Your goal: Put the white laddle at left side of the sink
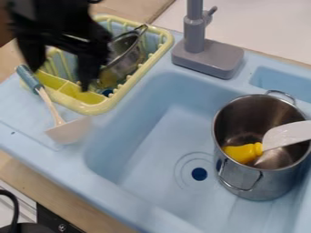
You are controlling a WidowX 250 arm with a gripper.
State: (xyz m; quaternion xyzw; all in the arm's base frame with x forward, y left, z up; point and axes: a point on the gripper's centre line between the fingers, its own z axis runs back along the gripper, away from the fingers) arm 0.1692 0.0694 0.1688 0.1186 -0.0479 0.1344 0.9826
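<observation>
The task looks all but finished. The white ladle [68,131] lies on the flat ledge at the left side of the sink [159,119], its wide head near the basin's edge and its blue-grey handle [28,76] by the outer side of the yellow dish rack [97,108]. The gripper [59,78] hangs above the rack with its fingers spread and nothing between them, so the ladle seems to be let go. What is left, as I judge it, is to draw the arm clear.

Another white utensil [285,135] leans in the metal pot [261,179], by a yellow piece [243,153]; whether the two are joined is hard to tell. The gripper is blurred, and the arm is cut off at the top. The ladle's head is soft-edged, so I cannot tell whether it lies fully flat or has settled. The rack hides part of the metal strainer [124,57].
</observation>
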